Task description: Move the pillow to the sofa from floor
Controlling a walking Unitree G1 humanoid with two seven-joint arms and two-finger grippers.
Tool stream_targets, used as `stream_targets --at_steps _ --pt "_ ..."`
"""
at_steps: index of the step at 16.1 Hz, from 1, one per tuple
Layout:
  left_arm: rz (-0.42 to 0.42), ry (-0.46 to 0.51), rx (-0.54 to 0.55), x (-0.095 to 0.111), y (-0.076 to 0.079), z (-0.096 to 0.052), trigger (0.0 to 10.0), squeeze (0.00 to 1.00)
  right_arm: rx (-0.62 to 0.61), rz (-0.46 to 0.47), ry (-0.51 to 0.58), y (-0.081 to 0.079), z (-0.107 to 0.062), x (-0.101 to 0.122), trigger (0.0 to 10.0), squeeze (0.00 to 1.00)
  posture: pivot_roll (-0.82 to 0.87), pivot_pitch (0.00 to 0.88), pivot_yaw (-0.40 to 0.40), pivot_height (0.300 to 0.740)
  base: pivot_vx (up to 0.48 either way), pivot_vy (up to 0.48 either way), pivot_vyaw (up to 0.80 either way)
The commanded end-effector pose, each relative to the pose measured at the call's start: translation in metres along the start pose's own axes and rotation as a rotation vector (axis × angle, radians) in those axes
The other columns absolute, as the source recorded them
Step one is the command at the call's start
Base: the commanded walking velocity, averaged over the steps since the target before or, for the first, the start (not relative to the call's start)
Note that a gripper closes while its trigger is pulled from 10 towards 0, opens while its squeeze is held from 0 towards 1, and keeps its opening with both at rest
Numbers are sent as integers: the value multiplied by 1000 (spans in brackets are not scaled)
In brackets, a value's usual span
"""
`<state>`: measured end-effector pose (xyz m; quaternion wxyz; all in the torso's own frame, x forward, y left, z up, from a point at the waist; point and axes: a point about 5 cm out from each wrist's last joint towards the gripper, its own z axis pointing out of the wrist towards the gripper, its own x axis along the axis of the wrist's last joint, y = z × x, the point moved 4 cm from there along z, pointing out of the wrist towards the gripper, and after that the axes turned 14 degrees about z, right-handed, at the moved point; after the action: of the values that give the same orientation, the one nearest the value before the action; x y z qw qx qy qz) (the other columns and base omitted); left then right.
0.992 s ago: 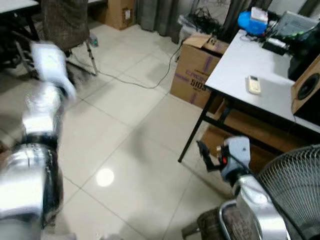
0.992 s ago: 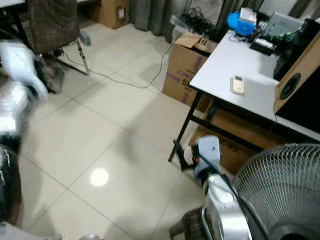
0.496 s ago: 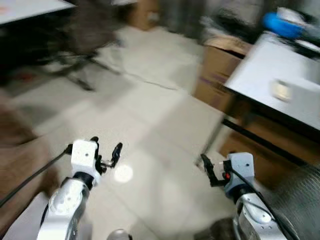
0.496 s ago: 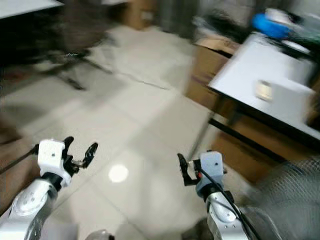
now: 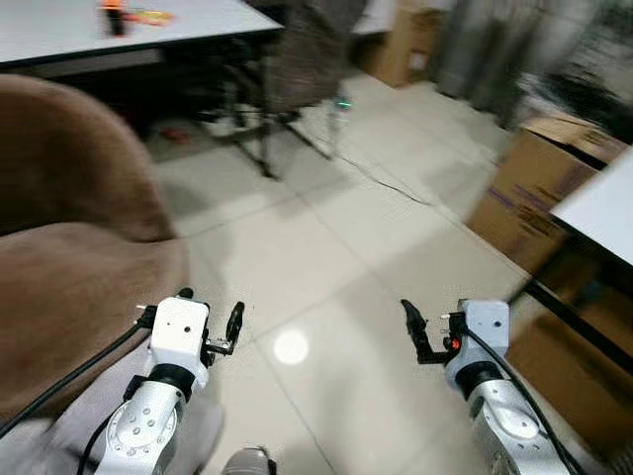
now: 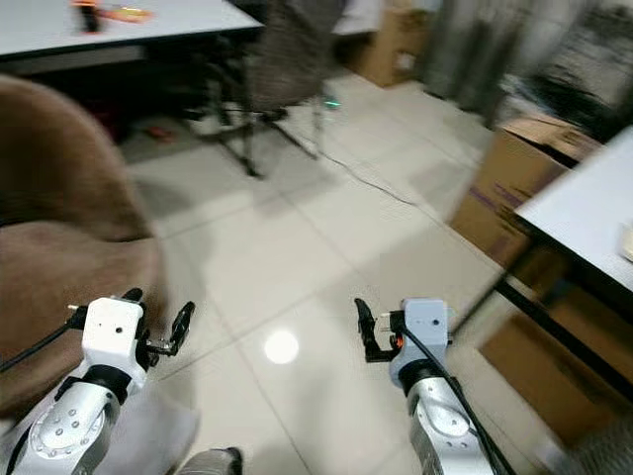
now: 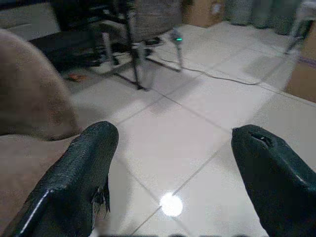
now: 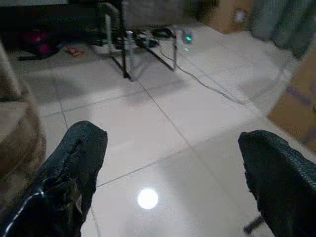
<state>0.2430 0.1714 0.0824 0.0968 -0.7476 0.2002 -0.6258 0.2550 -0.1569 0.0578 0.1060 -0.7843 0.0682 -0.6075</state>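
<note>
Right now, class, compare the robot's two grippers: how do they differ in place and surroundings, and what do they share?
The left gripper hangs right beside the brown sofa, while the right gripper hangs over bare tiled floor, nearer the cardboard box. The left gripper's wrist view takes in the sofa's edge close by; the right gripper's takes in mostly floor. Shared: both are open, empty, held forward at about the same height.

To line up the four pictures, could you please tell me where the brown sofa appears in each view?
Left eye view: sofa at the left edge, low.
Right eye view: sofa at the left edge too.
Left wrist view: sofa behind one black finger.
Right wrist view: brown sliver of sofa beside one finger.
Shared landmark: the bright light spot on the floor tiles.
</note>
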Motion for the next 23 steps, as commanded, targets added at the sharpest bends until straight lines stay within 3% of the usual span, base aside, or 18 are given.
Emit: stream_targets --at_steps 1,2,3,4,7,10,14,15,18,23 --pt "15 4 -3 3 1 0 10000 0 -1 -56 42 -3 1 10 10000 706 15 0 -72 740 0 0 800" --pt "24 -17 43 0 -8 0 10000 0 7 -31 46 -7 3 11 10000 749 30 0 -82 740 0 0 800" --pt "-11 -48 52 -7 -9 -2 10000 0 -14 -32 45 -5 3 9 10000 949 31 0 -74 740 0 0 800" --pt "-53 -47 40 -5 -9 -3 10000 0 -14 -17 43 -5 4 9 10000 1000 35 0 -79 740 0 0 800" --pt "5 10 31 6 -10 -7 10000 0 -7 15 28 -3 5 6 10000 1000 59 0 -103 740 0 0 800" --pt "-48 17 -5 9 -6 -1 10000 0 -48 44 20 9 9 12 10000 1000 34 0 -85 740 0 0 800" --pt "-36 14 -40 12 2 9 10000 0 -70 20 56 13 8 20 10000 1000 -22 0 -57 740 0 -83 800" --pt "-39 9 -30 10 -4 12 10000 0 -27 31 58 -1 7 21 10000 1000 -22 0 -46 740 0 -480 406" --pt "-32 -8 15 8 -19 11 10000 0 26 9 29 -17 7 16 10000 1000 5 0 -49 740 0 -480 0" --pt "-36 -30 25 4 -20 6 10000 0 16 30 25 -14 16 16 10000 1000 36 0 -74 740 0 -288 0"
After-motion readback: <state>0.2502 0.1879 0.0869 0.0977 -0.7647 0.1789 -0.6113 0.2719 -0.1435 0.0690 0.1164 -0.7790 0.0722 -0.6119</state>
